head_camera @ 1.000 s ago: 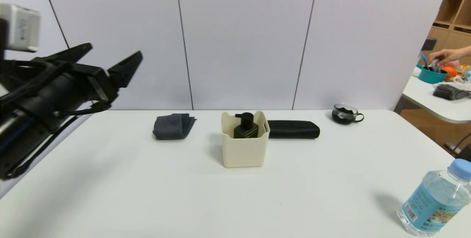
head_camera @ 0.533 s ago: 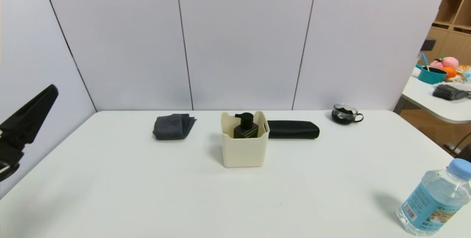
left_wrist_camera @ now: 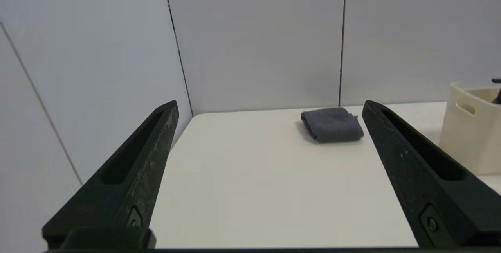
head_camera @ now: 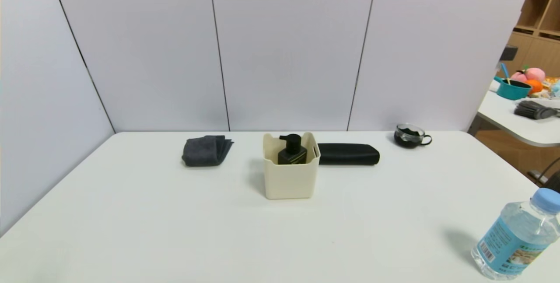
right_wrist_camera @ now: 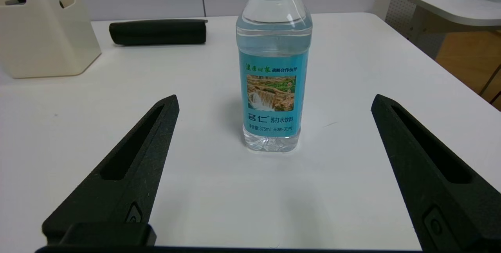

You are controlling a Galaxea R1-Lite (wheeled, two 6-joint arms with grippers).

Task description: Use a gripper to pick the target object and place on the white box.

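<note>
The target object (head_camera: 292, 150), a small black pump bottle, stands upright inside the white box (head_camera: 290, 178) at the table's far middle; only its pump head and upper body show above the rim. The box's corner also shows in the left wrist view (left_wrist_camera: 471, 133) and the right wrist view (right_wrist_camera: 47, 38). Neither arm appears in the head view. My left gripper (left_wrist_camera: 270, 106) hangs open over the table's near left, with nothing between its jaws. My right gripper (right_wrist_camera: 275, 100) is open too, low at the table's near right, empty, facing a water bottle.
A folded grey cloth (head_camera: 205, 150) lies left of the box and a long black case (head_camera: 348, 154) lies right of it. A dark glass cup (head_camera: 410, 135) stands far right. A clear blue-capped water bottle (head_camera: 516, 241) stands near the table's front right corner.
My left arm has drawn back to the left and down, out of the head view. The bottle and the box have not moved.
</note>
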